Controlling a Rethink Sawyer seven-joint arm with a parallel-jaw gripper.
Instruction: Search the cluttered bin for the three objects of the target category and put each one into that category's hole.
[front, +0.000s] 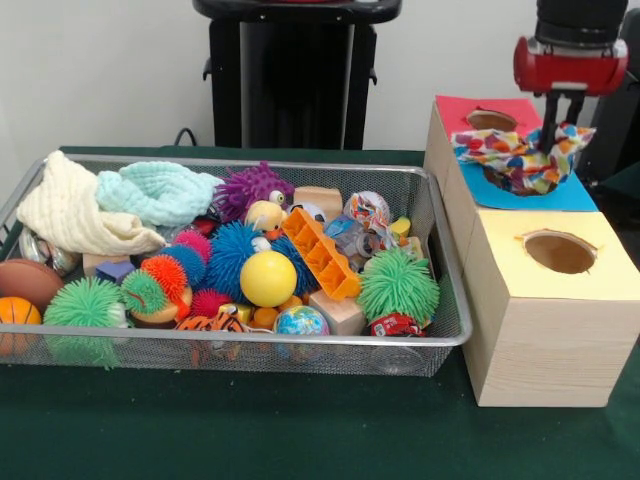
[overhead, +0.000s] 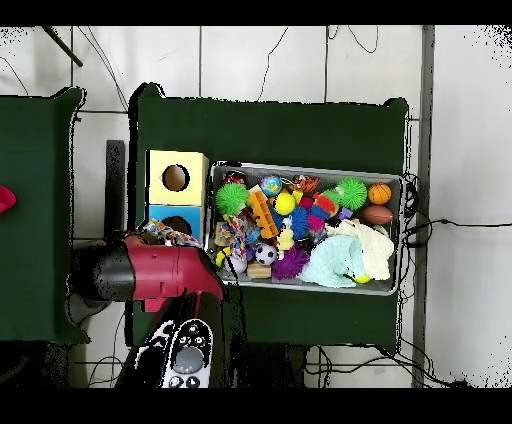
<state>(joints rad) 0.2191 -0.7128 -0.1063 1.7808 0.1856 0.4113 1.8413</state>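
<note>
- Gripper (front: 562, 118): closed on a polka-dot cloth (front: 520, 155), over the blue-surround hole (front: 520, 185).
- Yellow-surround hole (front: 560, 252): appeared empty; delivery not yet done.
- Wire bin (front: 445, 250): another dotted cloth (overhead: 238, 232) apparently remained among toys.

— What can't you make out from where you sit?

— The gripper (front: 553, 138): in my front view its tips sink into the polka-dot cloth (front: 520, 152), so I can't tell how the fingers stand. The arm is cut off at the frame's top right.

— And overhead?

— The red arm covers the gripper and most of the cloth (overhead: 160, 234). The red-topped box is hidden too. In the wire bin (front: 441, 262), lower toys are buried under others.
</note>
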